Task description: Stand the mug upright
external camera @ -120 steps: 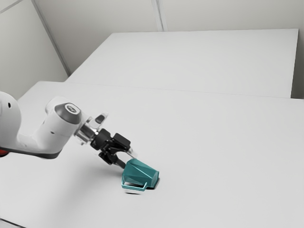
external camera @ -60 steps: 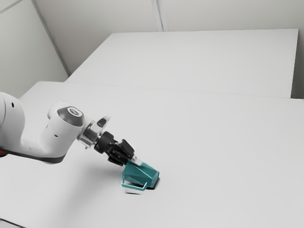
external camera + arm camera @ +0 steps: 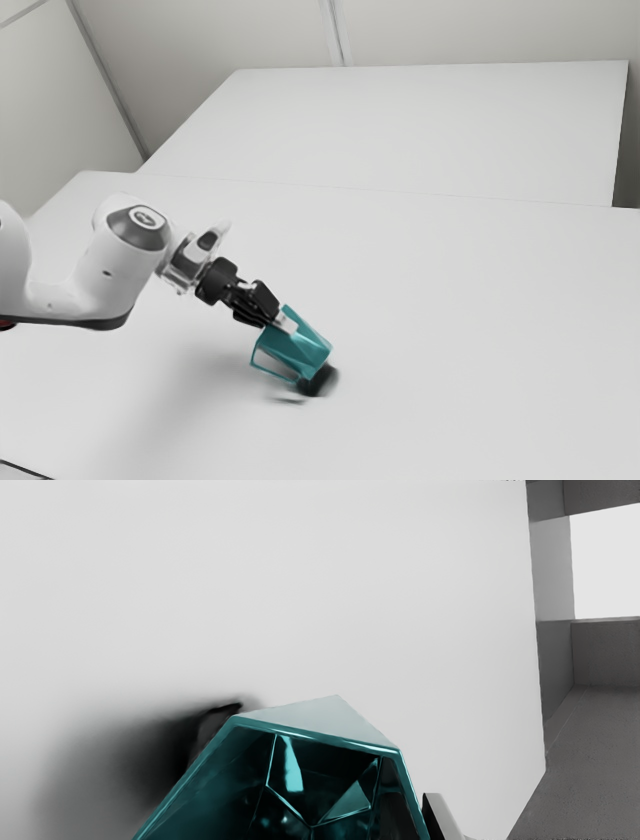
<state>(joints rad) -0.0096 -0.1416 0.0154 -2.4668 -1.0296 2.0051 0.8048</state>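
Mug (image 3: 300, 350): glossy teal, hard flat facets, angular rim in the wrist view, shiny creased planes inside. Material unclear. Sits near the bench's middle, at about 7 o'clock from the exterior view's centre. Not upright: leaning, mouth toward 10–11 o'clock, base toward 4–5. Handle (image 3: 274, 373) is a thin angular loop in the same teal, on the 8 o'clock side. Dark soft-edged shadow (image 3: 324, 379) right by the base; can't tell if the base touches the bench.

Hand (image 3: 284, 322) is black and blocky with a pale tip end, overlapping the mug's mouth end in the exterior view. It slants down toward 4 o'clock. Wrist view looks into the open mouth. How far open the hand is, and whether it has hold of the mug: can't tell from these.

Arm (image 3: 100, 278): smooth white rounded links, dark grey cap (image 3: 138, 228) at the bend, metallic section ahead of the hand. Enters from 9 o'clock, bends up, then drops toward the mug.

Bench (image 3: 450, 300): matte pale grey, flat, plain. Another flat pale surface (image 3: 430, 125) lies beyond it toward 12–1 o'clock.
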